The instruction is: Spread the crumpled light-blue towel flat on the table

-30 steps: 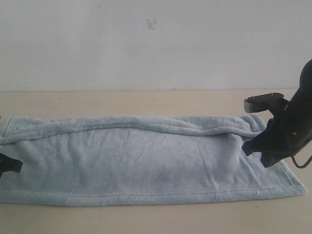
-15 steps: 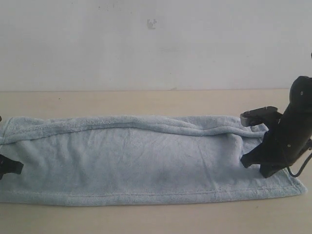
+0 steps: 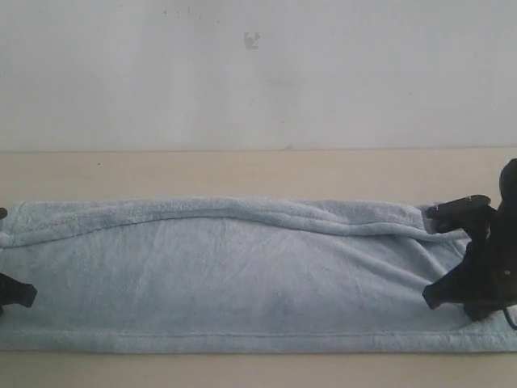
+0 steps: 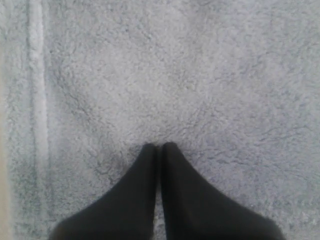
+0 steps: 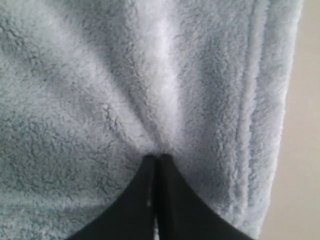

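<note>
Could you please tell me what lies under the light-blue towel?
The towel rests on the table, which shows beyond its far edge. Whatever lies beneath the cloth is covered and cannot be seen.

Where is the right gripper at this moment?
In the exterior view the right gripper is at the far right, shut on the towel close to its right end, low over the table.

Light-blue towel [image 3: 242, 275]; pale beige table [image 3: 242, 171]; black grippers; off-white wall [image 3: 258, 73].

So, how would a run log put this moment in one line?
left gripper: shut on towel | right gripper: shut on towel | towel: stretched along table, edge nearest wall folded over
</note>
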